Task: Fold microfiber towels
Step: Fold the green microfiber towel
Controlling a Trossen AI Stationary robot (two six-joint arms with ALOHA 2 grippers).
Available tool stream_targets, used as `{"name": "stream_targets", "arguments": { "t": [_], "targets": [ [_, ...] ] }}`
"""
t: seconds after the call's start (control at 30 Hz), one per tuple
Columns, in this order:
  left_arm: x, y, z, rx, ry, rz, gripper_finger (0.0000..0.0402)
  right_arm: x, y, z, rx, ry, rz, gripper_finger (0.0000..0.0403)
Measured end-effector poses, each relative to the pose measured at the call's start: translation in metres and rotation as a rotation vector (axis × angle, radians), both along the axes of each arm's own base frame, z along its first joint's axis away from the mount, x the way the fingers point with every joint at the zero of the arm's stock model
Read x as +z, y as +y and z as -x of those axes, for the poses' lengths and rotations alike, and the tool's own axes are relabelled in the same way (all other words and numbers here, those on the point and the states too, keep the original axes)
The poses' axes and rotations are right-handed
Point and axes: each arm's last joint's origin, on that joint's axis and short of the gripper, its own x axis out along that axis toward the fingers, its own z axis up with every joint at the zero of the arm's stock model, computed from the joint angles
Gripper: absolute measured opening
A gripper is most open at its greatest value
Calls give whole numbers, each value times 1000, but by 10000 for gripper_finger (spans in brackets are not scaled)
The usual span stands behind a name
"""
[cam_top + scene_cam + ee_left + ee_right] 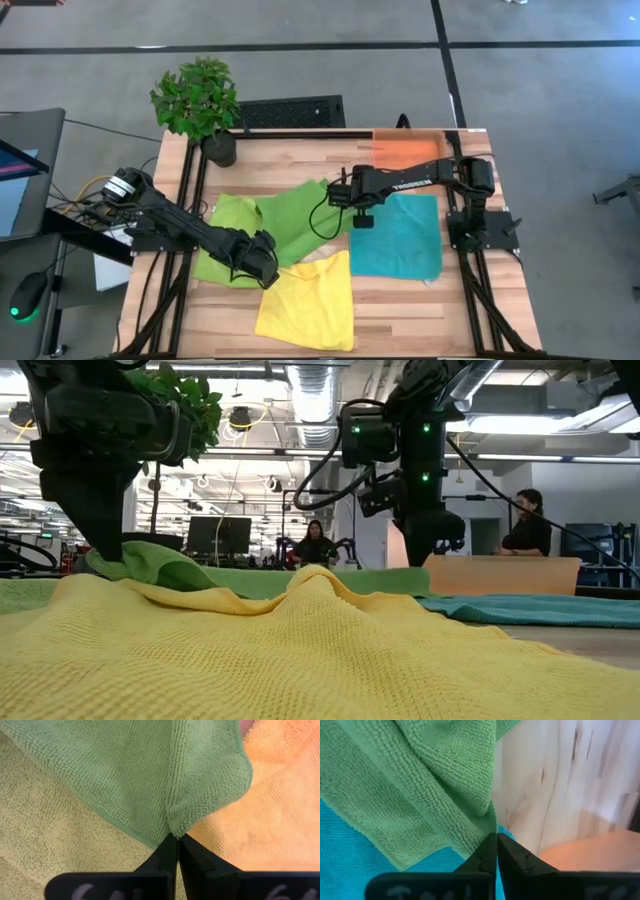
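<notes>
A darker green towel (300, 225) lies mid-table, over a lime towel (225, 240) on its left. A yellow towel (305, 300) is spread near the front edge and a teal towel (400, 235) lies to the right. My left gripper (264, 266) is shut on the green towel's near corner, where lime and yellow meet. My right gripper (350, 207) is shut on the green towel's right corner, above the teal towel's far left corner. In the low view the green towel (300, 580) stretches between the two arms behind the yellow one (300, 650). My left gripper pinches the green towel's near corner (176, 826) between its two fingers, coming from above and pointing steeply down. The cloth puckers at the fingers, and the corner (130, 560) is raised a little off the towels below. My right gripper pinches the green towel's hemmed right corner (491, 826) between its two fingers, from above and pointing steeply down. The cloth folds over itself just past the fingers. That corner lies over the teal towel (350, 865), beside bare wood (545, 780).
An orange tray (405, 150) sits at the table's far right. A potted plant (200, 105) stands at the far left corner. Black frame rails run along the table's left and right sides. People sit in the room beyond the table (315, 545).
</notes>
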Motion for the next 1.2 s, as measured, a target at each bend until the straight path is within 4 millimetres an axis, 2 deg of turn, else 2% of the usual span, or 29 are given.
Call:
{"name": "stream_targets", "arguments": {
  "t": [0.3,0.57,0.7,0.77,0.83,1.03,1.2],
  "targets": [
    [0,0,0,1,-3,-6,0,-1,15,-2,174,38,-64,86],
    [0,0,0,2,-3,-6,0,7,51,-1,395,83,-61,132],
    [0,0,0,2,-3,-6,0,23,68,-1,452,21,-53,141],
    [0,0,0,3,-4,-7,0,23,73,5,480,45,-60,143],
    [0,1,0,2,-3,-11,0,19,78,2,528,1,-86,143],
    [-1,1,0,-5,-3,-16,0,-3,78,2,561,-14,-78,137],
    [-1,1,1,-5,-2,-17,0,-4,72,0,531,-47,-61,128]
  ]
}}
